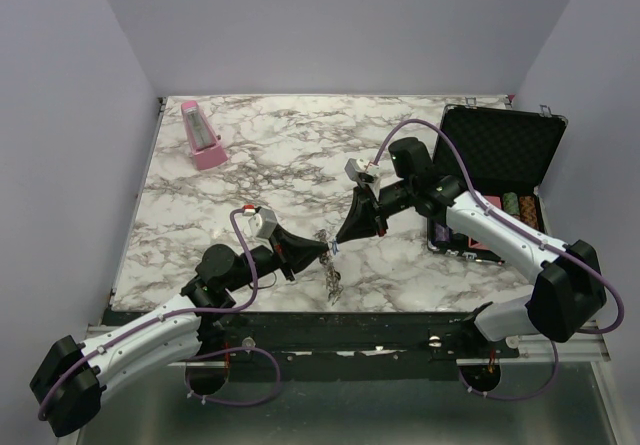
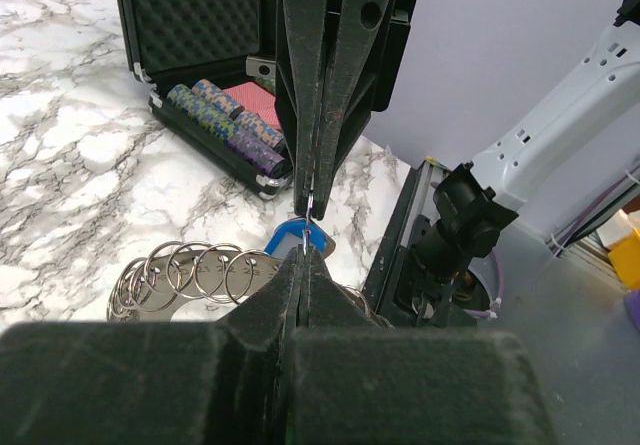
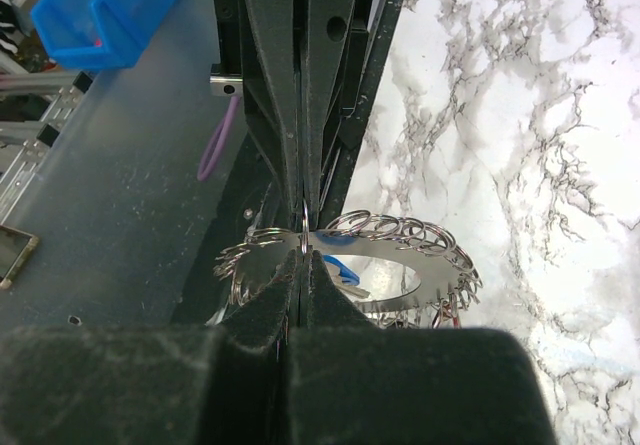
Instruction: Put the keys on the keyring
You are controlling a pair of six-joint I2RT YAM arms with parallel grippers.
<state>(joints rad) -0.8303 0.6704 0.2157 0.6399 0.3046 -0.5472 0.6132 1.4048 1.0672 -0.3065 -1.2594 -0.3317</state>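
Note:
The keyring (image 3: 420, 268) is a flat silver metal ring whose rim carries many small wire split rings. It hangs between my two grippers just above the table's front edge, and in the top view it dangles as a thin cluster (image 1: 332, 280). My left gripper (image 2: 305, 257) is shut on one small split ring (image 2: 311, 223). My right gripper (image 3: 303, 253) is shut on the same small ring from the opposite side, so the two tips nearly touch (image 1: 328, 247). One of the keys, with a blue head (image 2: 297, 237), hangs just below the pinch and shows again in the right wrist view (image 3: 340, 265).
An open black case (image 1: 497, 145) with foam lid, stacked round chips (image 2: 225, 115) and red cards lies at the right. A pink metronome (image 1: 203, 137) stands at the back left. Beyond the table's front edge there is a metal frame and a blue bin (image 3: 100, 10).

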